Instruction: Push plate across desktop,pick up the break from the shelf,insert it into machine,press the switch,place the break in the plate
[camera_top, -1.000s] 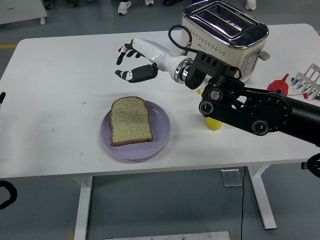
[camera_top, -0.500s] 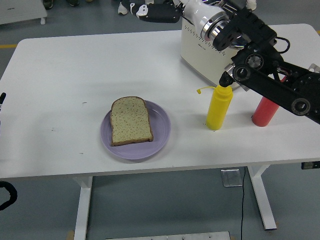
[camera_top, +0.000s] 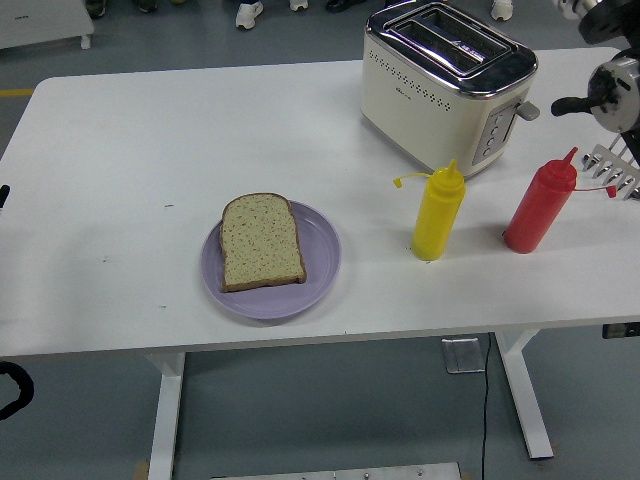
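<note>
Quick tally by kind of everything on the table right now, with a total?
Squeeze bottles: 2, a yellow bottle and a red bottle
Toaster: 1
Purple plate: 1
Bread slice: 1, lying on the plate
Metal rack: 1, partly cut off at the right edge
Total: 6

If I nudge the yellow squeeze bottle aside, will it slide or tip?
The yellow squeeze bottle stands tall on a narrow base, so a high push probably tips it; pushed low, it likely slides. It looks like light plastic, and the red bottle beside it could get knocked.
</note>
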